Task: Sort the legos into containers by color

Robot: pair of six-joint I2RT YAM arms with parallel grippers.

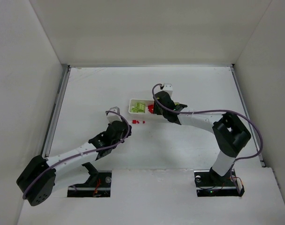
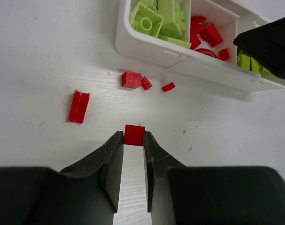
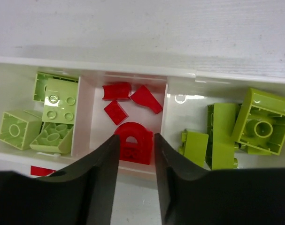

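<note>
My left gripper is shut on a small red lego, pinched at the fingertips just above the table, short of the white tray. Loose red legos lie ahead of it: a curved one, a block and two tiny bits. My right gripper hangs open over the tray's middle container. A red arch lego lies there below its fingers with several other red pieces. The left container holds lime-green legos, and so does the right one.
The tray sits mid-table, with the right arm reaching over it from the right. The left arm stretches in from the lower left. White walls enclose the table on three sides.
</note>
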